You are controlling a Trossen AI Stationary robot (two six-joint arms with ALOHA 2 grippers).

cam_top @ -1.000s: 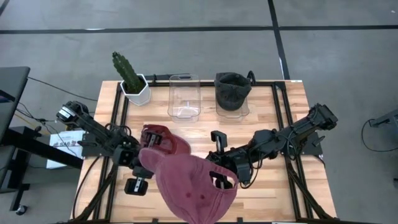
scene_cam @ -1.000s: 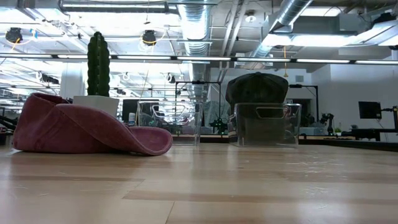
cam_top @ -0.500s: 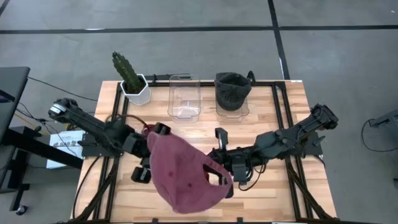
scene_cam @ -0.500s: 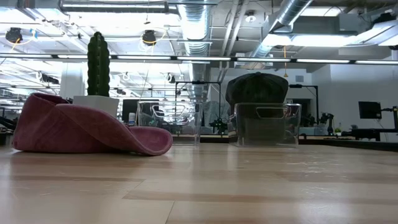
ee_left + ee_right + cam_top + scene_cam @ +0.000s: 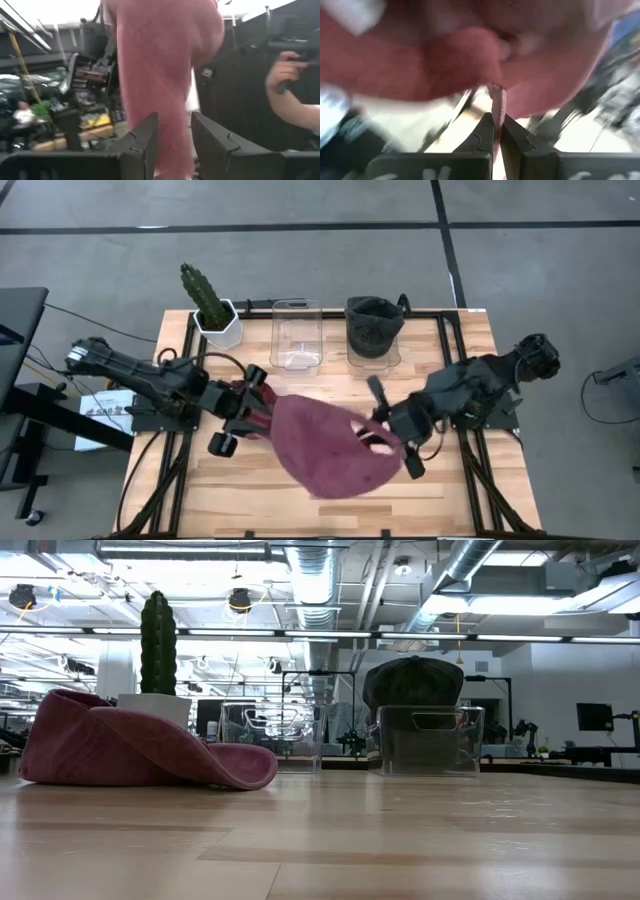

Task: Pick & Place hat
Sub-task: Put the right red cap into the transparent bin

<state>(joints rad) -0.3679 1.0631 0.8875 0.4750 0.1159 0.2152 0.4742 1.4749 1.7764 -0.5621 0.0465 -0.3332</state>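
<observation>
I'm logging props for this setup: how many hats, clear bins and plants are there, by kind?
Hats: 3, two red hats and a dark hat
Clear bins: 2, an empty bin and the bin under the dark hat
Potted cactus: 1
Total: 6

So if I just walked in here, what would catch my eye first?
Probably the big red hat hanging in mid-air above the table's middle, with the right gripper pinching its edge and the left gripper open around its cloth. Behind it, a tall cactus stands at the table's far left corner, and a dark hat sits in a clear bin.
</observation>
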